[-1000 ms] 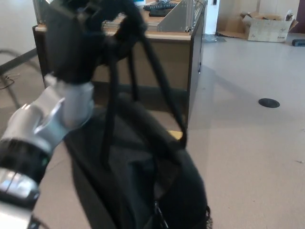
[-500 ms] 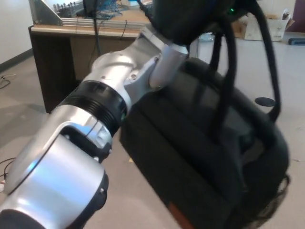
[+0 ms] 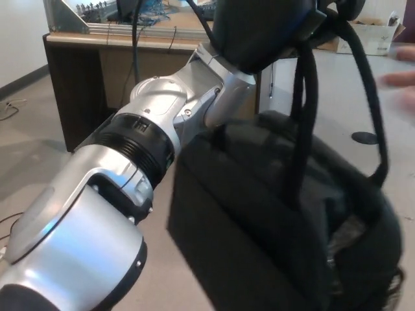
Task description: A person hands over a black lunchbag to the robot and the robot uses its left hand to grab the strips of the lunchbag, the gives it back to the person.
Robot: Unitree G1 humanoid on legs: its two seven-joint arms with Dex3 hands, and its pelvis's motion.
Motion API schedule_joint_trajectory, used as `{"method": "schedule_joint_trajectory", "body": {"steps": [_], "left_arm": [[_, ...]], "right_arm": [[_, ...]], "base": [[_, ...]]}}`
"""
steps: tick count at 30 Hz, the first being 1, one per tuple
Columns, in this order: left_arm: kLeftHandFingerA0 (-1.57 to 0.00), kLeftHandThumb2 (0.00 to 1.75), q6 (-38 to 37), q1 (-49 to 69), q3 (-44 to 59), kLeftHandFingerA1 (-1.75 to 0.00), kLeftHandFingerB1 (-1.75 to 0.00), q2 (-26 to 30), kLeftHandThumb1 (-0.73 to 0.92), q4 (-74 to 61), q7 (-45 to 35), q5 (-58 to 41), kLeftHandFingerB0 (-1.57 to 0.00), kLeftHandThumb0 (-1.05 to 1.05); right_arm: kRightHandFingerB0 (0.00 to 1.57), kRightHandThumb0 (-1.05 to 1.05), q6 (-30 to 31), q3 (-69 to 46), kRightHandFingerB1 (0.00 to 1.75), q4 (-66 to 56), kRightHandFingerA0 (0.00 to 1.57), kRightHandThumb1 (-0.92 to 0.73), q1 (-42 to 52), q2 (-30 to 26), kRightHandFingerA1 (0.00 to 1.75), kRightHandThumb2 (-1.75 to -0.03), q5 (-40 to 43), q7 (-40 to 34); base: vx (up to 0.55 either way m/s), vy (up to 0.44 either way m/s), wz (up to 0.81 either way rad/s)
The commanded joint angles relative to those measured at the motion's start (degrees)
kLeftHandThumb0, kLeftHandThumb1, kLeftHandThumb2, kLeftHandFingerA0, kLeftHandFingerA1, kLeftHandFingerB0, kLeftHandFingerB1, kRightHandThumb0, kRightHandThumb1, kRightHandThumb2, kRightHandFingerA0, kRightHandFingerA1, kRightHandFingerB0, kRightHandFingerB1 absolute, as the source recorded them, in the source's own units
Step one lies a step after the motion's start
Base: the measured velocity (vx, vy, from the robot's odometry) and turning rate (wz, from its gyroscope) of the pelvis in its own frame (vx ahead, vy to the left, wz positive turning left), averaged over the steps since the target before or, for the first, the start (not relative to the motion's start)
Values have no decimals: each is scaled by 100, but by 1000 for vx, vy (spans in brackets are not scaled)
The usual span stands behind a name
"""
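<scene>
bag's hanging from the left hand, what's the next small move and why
Probably extend the left hand a little further toward the person's hand blurred at the right edge, keeping its grip. The black fabric lunchbag hangs by its black straps from that hand, and the person's hand has not reached the straps yet.

Left hand (image 3: pixel 262 29), top centre of frame, closed on the straps (image 3: pixel 305 97) of the black lunchbag (image 3: pixel 272 220) hanging at lower right, silver forearm (image 3: pixel 130 188) running from lower left, a person's blurred hand (image 3: pixel 401 78) at right edge, wooden bench (image 3: pixel 97 65) upper left.
</scene>
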Motion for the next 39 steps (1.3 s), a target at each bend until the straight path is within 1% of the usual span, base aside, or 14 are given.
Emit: {"method": "schedule_joint_trajectory", "body": {"steps": [1, 5, 11, 12, 14, 15, 16, 17, 18, 19, 20, 21, 23, 39], "left_arm": [[-76, 55, 214, 146, -53, -175, -162, 156, 58, -160, 201, 90, -63, -31], [-76, 56, 144, 216, -47, -175, -168, 151, 58, -162, 275, 48, -60, -29], [-77, 55, 236, 366, -44, -175, -161, 130, 54, -284, 152, 21, -65, -30], [-112, 76, 255, 344, -51, -140, -126, 124, 37, -269, 168, 36, -88, -38], [-112, 76, 265, 338, -55, -140, -126, 120, 37, -266, 174, 39, -88, -38], [-78, 55, 235, 320, -53, -175, -159, 123, 54, -264, 182, 33, -66, -30], [-78, 57, 190, 328, -27, -168, -143, 121, 54, -282, 135, -11, -65, -30], [-78, 57, 177, 335, -16, -168, -143, 119, 54, -291, 112, -29, -65, -30], [-71, 57, 98, 381, 66, -122, -78, 124, 54, -335, -198, -184, -71, -40], [-27, 59, 20, 479, 207, -38, -30, 138, 59, -464, -889, -496, -29, -70], [-27, 59, -33, 580, 344, -38, -30, 154, 59, -608, -1593, -804, -29, -70], [0, 58, -87, 790, 505, 0, 0, 237, 55, -1011, -2704, -1315, 0, -89], [0, 62, -26, 968, 568, 0, 0, 389, 58, -1454, -3116, -1471, 0, -99], [0, 60, 594, 2189, 1280, 0, 0, 1365, 61, -4438, -4706, -2670, 0, -99]], "right_arm": [[75, -71, 5, 40, 49, -7, 72, -74, 177, -44, 49, -63, -29, -93], [74, -69, -35, 87, 49, 2, 72, -74, 196, -71, 48, -63, -79, -178], [75, -70, -68, 96, 49, -17, 73, -74, 320, -85, 49, -63, -59, -157], [75, -70, -56, 79, 49, -13, 72, -74, 288, -113, 48, -63, -40, -140], [75, -70, -50, 72, 49, -16, 71, -74, 281, -127, 48, -63, -31, -131], [75, -69, -46, 65, 50, -9, 71, -74, 266, -114, 49, -63, -14, -122], [75, -69, -53, 53, 50, -9, 71, -74, 270, -96, 49, -62, 14, -100], [75, -69, -56, 49, 50, -10, 71, -74, 274, -90, 49, -62, 22, -93], [75, -69, -53, 39, 50, -3, 72, -73, 274, -81, 49, -62, 36, -79], [75, -69, -64, 44, 50, -11, 72, -73, 300, -80, 50, -62, 31, -73], [75, -69, -80, 54, 50, -25, 72, -73, 332, -84, 50, -62, 17, -72], [75, -67, -73, 84, 50, -43, 73, -74, 365, -95, 49, -63, -31, -104], [74, -67, -57, 109, 49, -2, 72, -74, 326, -92, 49, -63, -52, -90], [73, -66, -29, 124, 50, 123, 73, -74, 201, -169, 51, -62, -55, -134]], "base": [[0, 0, 0], [0, 0, 0], [0, 0, 0], [0, 0, 0], [0, 0, 0], [0, 0, 0], [0, 0, 0], [0, 0, 0], [0, 0, 0], [0, 0, 0], [0, 0, 0], [0, 0, 0], [0, 0, 0], [0, 0, 0]]}}
